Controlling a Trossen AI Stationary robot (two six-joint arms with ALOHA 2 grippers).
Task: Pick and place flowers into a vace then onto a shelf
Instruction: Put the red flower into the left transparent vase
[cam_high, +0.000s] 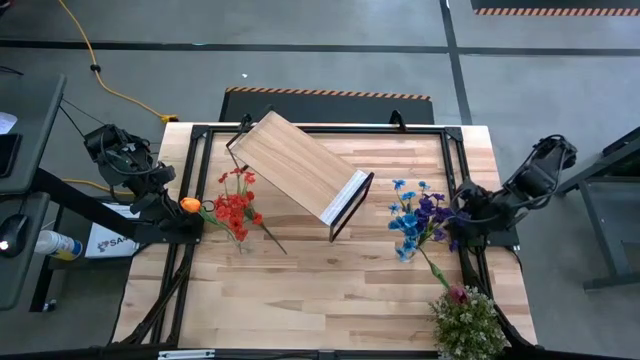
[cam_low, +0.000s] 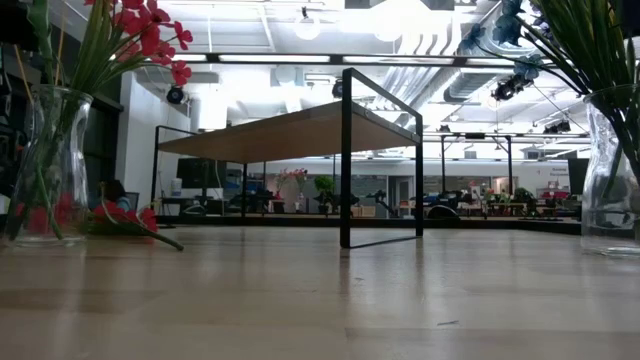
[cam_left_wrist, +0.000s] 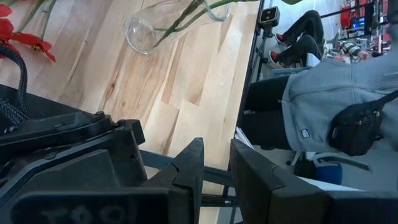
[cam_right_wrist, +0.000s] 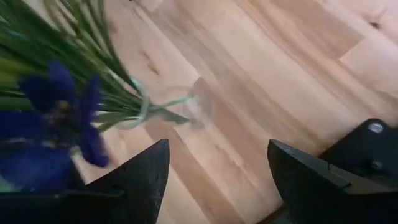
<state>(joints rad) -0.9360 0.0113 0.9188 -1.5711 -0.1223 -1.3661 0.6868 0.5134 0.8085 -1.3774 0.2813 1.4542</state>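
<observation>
Glass vase (cam_high: 425, 232) of blue flowers (cam_high: 408, 220): fragile, slippery, top-heavy; grip its body. Right gripper (cam_right_wrist: 217, 180), at its 3 o'clock, gapes empty; left gripper (cam_left_wrist: 214, 177) is narrowly parted, empty.

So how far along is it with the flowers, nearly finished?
Partly. Red flowers stand in a glass vase on the left, blue and purple ones in a vase on the right. One red stem lies on the table, and a pink rose leans out of the right vase. The right hand is open beside its vase. The shelf holds nothing.
</observation>
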